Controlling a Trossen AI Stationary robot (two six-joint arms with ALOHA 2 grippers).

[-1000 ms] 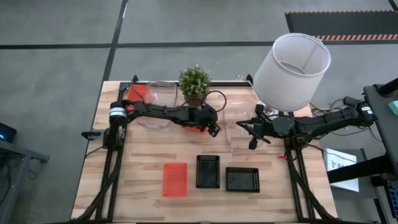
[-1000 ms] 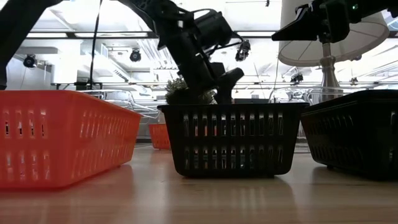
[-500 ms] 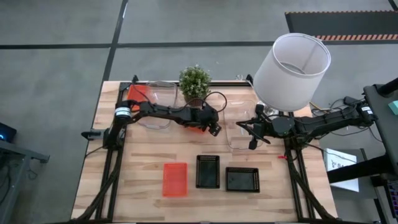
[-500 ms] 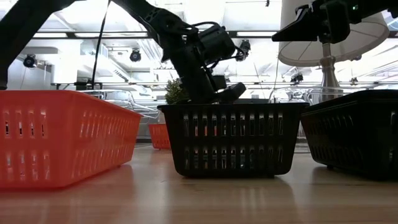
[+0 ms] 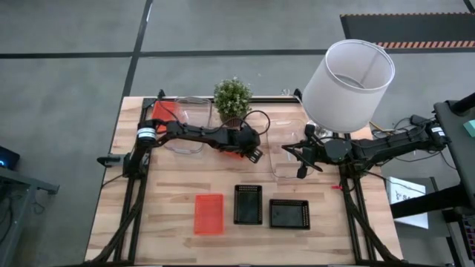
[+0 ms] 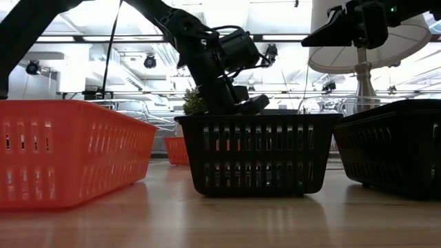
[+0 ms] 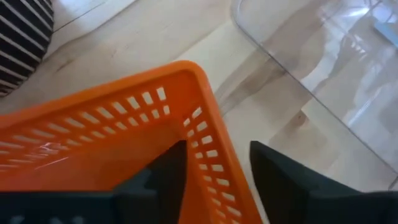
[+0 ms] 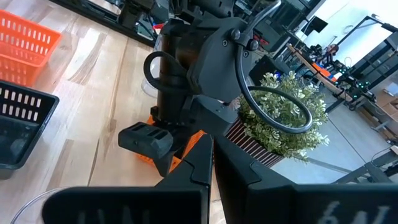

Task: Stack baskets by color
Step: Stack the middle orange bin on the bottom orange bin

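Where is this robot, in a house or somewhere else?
Probably a robot lab or workshop, not a house. A wooden table stands on a bare grey floor, with ceiling strip lights and more equipment benches behind it.

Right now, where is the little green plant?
In the high view, the plant stands at the table's far edge, near the middle, between two clear baskets and just behind the left claw at an orange basket.

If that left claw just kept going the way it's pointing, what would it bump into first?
Most likely the red-orange basket right beneath it: the left gripper has its jaws straddling that basket's side wall, one inside, one outside. Going on, it would press onto the wall, then the wooden table. Depth is hard to judge.
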